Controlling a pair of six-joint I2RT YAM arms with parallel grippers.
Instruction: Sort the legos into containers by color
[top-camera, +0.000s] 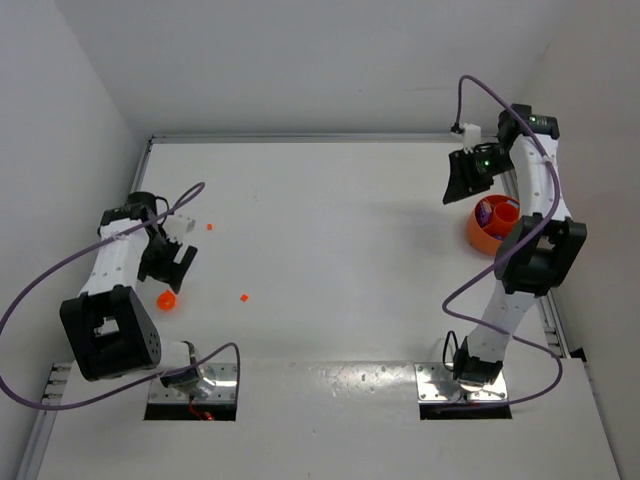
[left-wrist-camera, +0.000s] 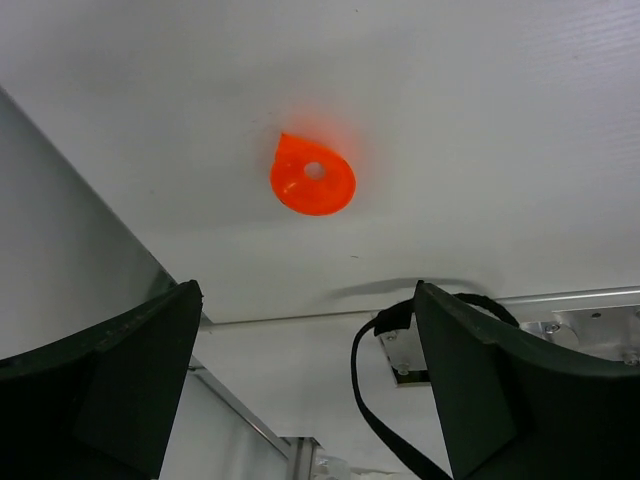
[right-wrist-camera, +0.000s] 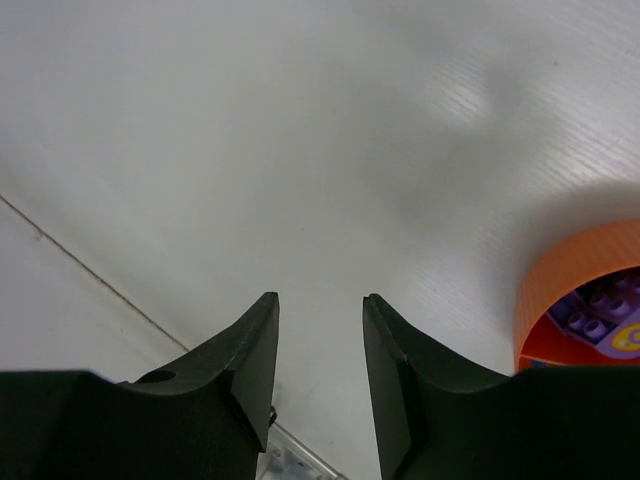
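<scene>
White worktop (top-camera: 330, 220): matte, carrying everything.
Orange bowl (top-camera: 474, 234): far right, beside right arm, purple piece inside.
Left end effector (left-wrist-camera: 305, 300): spread wide, empty, above the cup.
Right end effector (right-wrist-camera: 320, 305): narrowly parted, empty, near bowl.
Orange cup (left-wrist-camera: 312, 178): on worktop, left side.
Orange-red legos (top-camera: 244, 297): two loose specks, left half, apart from cup.

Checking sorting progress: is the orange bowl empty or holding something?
Not empty. The bowl holds a purple studded piece, visible in the top and right wrist views.
</scene>
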